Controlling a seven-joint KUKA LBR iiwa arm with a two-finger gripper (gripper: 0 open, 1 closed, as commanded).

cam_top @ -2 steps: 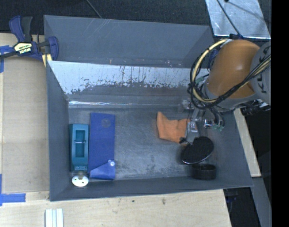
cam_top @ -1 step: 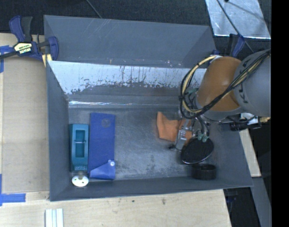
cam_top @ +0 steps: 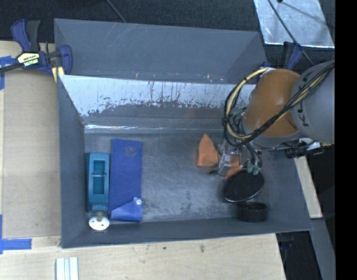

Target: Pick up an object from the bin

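Orange wrist cover (cam_top: 272,101) overhangs claw (cam_top: 230,163), grip unclear, perhaps touching orange wedge (cam_top: 206,152); black disc (cam_top: 244,188) beside

The claw (cam_top: 228,163) is low in the grey bin (cam_top: 167,57), next to an orange wedge (cam_top: 206,151).
The wedge sits just left of the claw. A flat black round thing (cam_top: 244,186) lies right under the claw, and a small black cup (cam_top: 252,211) sits a bit lower. Far to the claw's left lie a long blue flat thing (cam_top: 126,177), a teal block (cam_top: 98,181) and a little white round thing (cam_top: 98,222).

Dark carpeted floor (cam_top: 178,4), even light
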